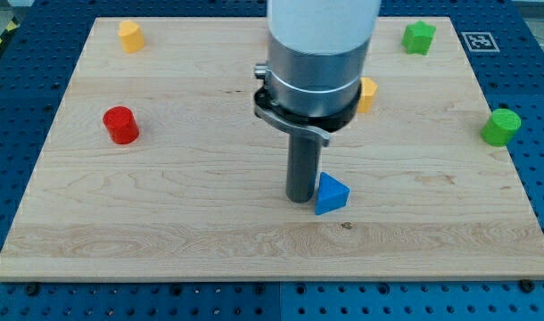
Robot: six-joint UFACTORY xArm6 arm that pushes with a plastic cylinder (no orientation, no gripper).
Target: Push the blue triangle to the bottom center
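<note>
Nearest the view's bottom lies the front edge of our pale wooden board (165, 254), resting on a blue perforated table (539, 160); this strip of the wood carries no blocks.

A little farther up, slightly right of the board's centre line, sits the small blue triangle block (331, 194), a wedge with its point towards the view's right. Our tip (300, 200), the lower end of the dark straight rod, stands on the board just at the triangle's left side; the two look to be touching, though we cannot tell for sure. We have no hand or jaws to open or close: the rod is bare and holds nothing.

Farther back, at the view's left, the red cylinder block (121, 125) stands well apart from our tip. At the view's right edge, at about the same depth, stands the green cylinder block (501, 127).

Behind that, a yellow-orange block (368, 94) peeps out just to the right of our silver arm housing (312, 71), which hides most of it, so we cannot make out its shape.

Farthest away, near the board's top edge, a yellow block with a pointed top (130, 36) sits at the view's left, and a green block of irregular outline (419, 37) at the right. Past it, on the blue table just off the board's top right corner, is a black-and-white square marker (477, 41).
</note>
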